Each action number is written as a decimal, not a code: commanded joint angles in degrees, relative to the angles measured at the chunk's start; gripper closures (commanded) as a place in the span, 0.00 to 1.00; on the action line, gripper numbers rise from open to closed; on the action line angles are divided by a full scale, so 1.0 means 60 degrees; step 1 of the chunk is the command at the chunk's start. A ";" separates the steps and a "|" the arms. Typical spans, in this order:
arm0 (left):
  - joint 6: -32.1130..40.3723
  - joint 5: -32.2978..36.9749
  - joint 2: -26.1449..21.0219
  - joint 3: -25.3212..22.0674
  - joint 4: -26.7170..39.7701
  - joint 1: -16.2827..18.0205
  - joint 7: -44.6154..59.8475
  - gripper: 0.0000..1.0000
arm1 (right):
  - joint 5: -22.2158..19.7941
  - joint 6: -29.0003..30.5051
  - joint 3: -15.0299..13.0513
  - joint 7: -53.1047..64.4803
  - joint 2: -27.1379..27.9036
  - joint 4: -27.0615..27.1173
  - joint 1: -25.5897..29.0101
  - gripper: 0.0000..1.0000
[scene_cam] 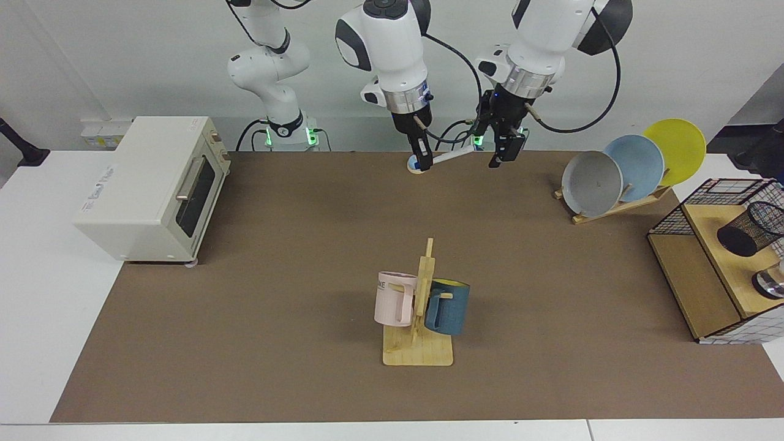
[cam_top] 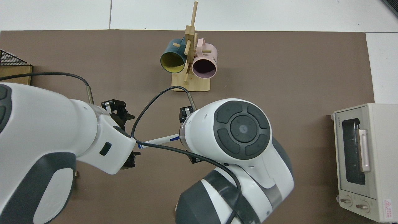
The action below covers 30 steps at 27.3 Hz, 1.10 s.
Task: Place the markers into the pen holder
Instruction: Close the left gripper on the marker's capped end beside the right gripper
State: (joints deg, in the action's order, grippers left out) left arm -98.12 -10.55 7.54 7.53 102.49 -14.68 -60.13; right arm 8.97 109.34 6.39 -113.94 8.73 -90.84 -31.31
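The marker (scene_cam: 450, 155), white-barrelled with a blue end, hangs level above the far edge of the mat, and my right gripper (scene_cam: 424, 160) is shut on one end of it. From above, the marker (cam_top: 158, 141) pokes out from under the right arm towards the left arm. My left gripper (scene_cam: 501, 158) is open right at the marker's free end, its fingers (cam_top: 118, 109) spread wide to either side of that tip. The pen holder (scene_cam: 758, 223), a black mesh cup, lies tilted on a wooden shelf at the far right, well away from both grippers.
A toaster oven (scene_cam: 150, 184) stands at the left. A wooden mug rack (scene_cam: 419, 306) with a pink and a blue mug is mid-mat. A plate rack (scene_cam: 631, 168) and a wire basket (scene_cam: 704, 202) with a shiny metal object (scene_cam: 770, 283) fill the right side.
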 commanded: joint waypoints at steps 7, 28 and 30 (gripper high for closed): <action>-0.0434 -0.0277 0.0544 -0.0128 0.0921 -0.0438 0.0030 0.08 | 0.0439 0.0015 0.0034 -0.0317 0.0054 0.0139 0.0004 1.00; -0.0508 -0.0277 0.0574 -0.0128 0.1039 -0.0629 0.0441 0.50 | 0.0337 0.0147 0.0019 -0.0258 -0.0005 0.0110 0.0019 1.00; -0.0493 -0.0277 0.0574 -0.0128 0.1039 -0.0629 0.0441 0.51 | 0.0337 0.0147 0.0019 -0.0258 -0.0005 0.0096 0.0019 1.00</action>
State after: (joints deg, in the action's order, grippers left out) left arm -100.00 -11.35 9.05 7.52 106.47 -17.54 -58.17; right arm 10.89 109.48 6.38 -114.27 8.73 -90.51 -31.31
